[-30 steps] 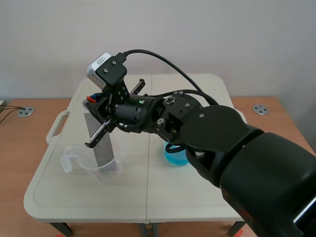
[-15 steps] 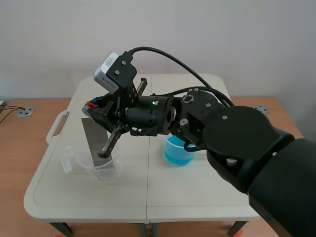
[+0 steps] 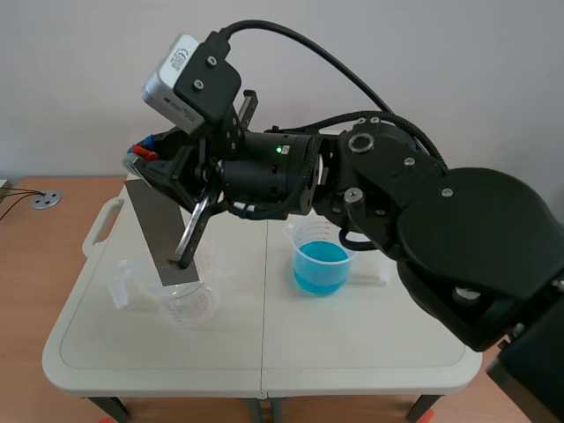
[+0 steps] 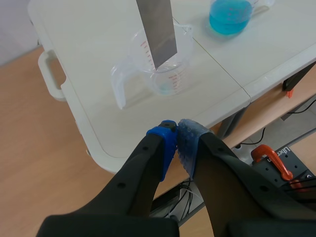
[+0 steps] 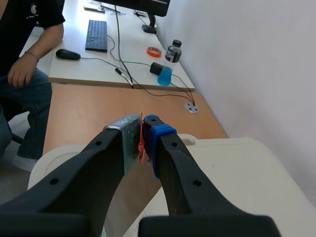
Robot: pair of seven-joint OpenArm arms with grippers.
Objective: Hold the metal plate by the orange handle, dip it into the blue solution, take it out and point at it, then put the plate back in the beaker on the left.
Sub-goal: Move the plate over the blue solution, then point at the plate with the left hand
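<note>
Metal plate (image 3: 159, 238), one, hangs pinched in right end effector (image 5: 142, 131) over clear beaker (image 3: 187, 304), second beaker (image 3: 319, 264) blue; left end effector (image 4: 177, 129) closed.

Likely a lab: beaker (image 3: 319, 260), keyboard (image 5: 97, 35).

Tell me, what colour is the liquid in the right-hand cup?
The liquid is bright blue; the scene view shows it best.
</note>
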